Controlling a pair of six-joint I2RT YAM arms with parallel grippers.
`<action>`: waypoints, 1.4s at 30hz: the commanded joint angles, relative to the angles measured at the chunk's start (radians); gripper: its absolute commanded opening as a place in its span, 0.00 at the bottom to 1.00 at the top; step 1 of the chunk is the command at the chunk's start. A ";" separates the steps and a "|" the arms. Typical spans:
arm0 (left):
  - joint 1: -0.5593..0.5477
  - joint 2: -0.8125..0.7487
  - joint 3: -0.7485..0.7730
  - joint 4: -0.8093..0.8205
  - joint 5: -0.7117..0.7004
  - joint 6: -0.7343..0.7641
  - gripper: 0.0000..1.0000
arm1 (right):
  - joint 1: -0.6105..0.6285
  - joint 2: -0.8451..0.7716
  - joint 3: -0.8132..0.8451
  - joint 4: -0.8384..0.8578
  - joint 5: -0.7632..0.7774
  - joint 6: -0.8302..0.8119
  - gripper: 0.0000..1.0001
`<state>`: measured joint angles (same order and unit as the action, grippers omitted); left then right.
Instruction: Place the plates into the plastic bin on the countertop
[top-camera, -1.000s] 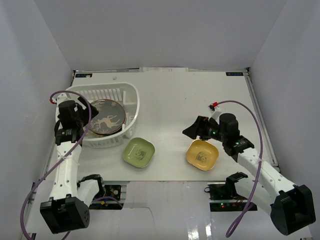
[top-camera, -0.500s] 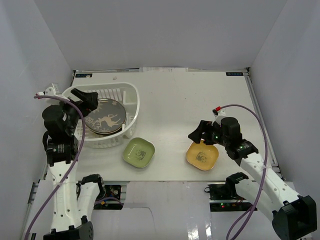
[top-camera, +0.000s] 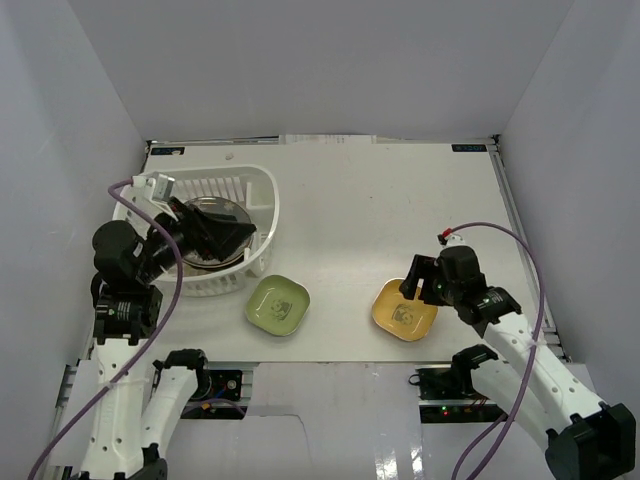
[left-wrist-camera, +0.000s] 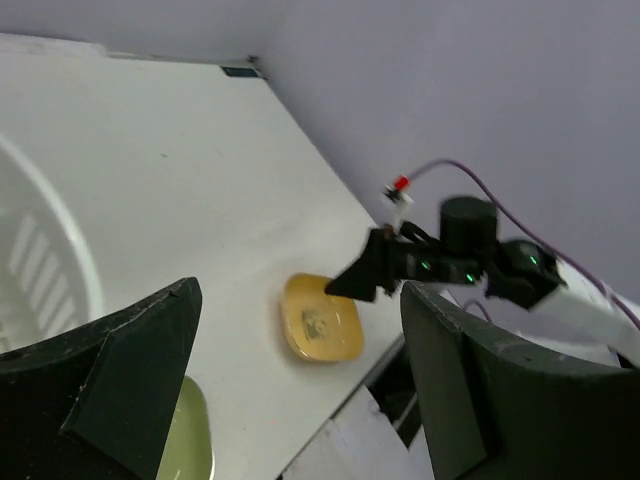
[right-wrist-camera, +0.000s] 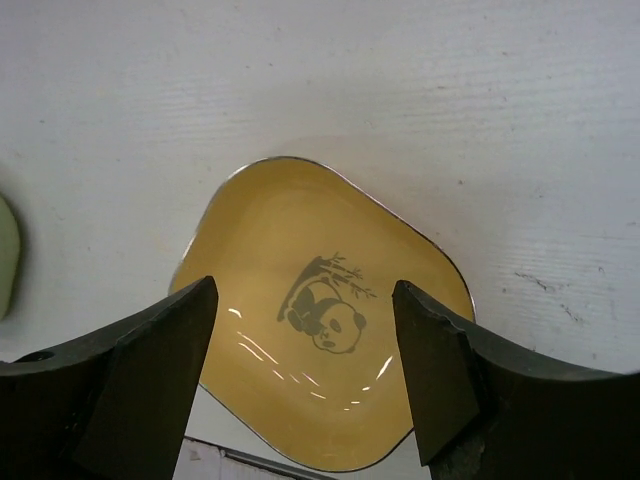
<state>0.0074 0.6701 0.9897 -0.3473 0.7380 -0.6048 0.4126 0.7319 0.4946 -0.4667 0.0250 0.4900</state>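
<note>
The white slotted plastic bin (top-camera: 262, 205) stands at the left of the countertop (top-camera: 380, 200). A grey deer-patterned plate (top-camera: 222, 207) lies in it, partly hidden by my left gripper (top-camera: 230, 236). That gripper is open and empty, raised above the bin and pointing right. A squarish green plate (top-camera: 278, 304) lies in front of the bin. A squarish yellow plate (top-camera: 404, 310) with a panda picture (right-wrist-camera: 325, 305) lies at the right. My right gripper (top-camera: 416, 288) is open and hovers over it, one finger at each side (right-wrist-camera: 303, 292). The other plates are out of view.
White walls enclose the countertop on three sides. The left wrist view shows the bin's rim (left-wrist-camera: 70, 260), the green plate (left-wrist-camera: 190, 440), the yellow plate (left-wrist-camera: 320, 318), the right arm (left-wrist-camera: 470, 255) and the countertop's near edge. The green plate's edge (right-wrist-camera: 6, 255) shows in the right wrist view.
My left gripper has lifted and swung round, from the bin's left side to above the bin, pointing right. My right gripper has moved nearer, over the yellow plate.
</note>
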 joint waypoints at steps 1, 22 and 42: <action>-0.086 -0.043 -0.019 0.027 0.211 0.000 0.90 | -0.003 0.049 -0.008 -0.039 0.081 0.010 0.77; -0.581 0.058 -0.315 -0.113 -0.216 0.090 0.91 | -0.006 0.032 -0.080 -0.231 0.213 0.389 0.68; -1.070 0.494 -0.347 -0.114 -1.040 -0.108 0.88 | -0.014 -0.045 -0.025 -0.086 0.297 0.213 0.08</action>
<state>-1.0416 1.1526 0.6437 -0.4610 -0.1783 -0.6708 0.4049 0.7059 0.4099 -0.6052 0.3161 0.7654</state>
